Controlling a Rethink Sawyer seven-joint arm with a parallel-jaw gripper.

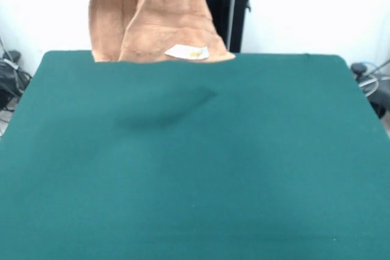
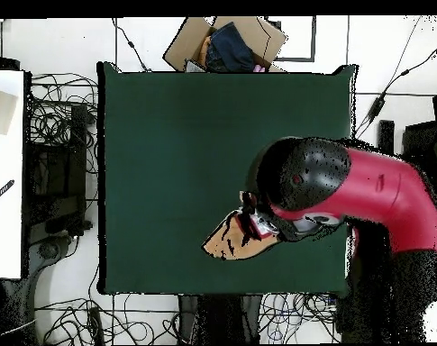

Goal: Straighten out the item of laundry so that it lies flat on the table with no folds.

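Green table (image 1: pixel 244 168) lies under the hanging towel (image 1: pixel 152 19); white label (image 1: pixel 187 52) unreadable, fingers' grip hidden.

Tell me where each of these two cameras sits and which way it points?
Front view: sits across the table, facing the robot; the peach towel hangs above the far edge, lifted off the cloth. Only the dark pedestal shows; no arm visible.
Overhead view: sits above, looking straight down; the red and black arm reaches in from the right and hides most of the towel.
Both share the green table and the raised towel, seen half a turn apart.
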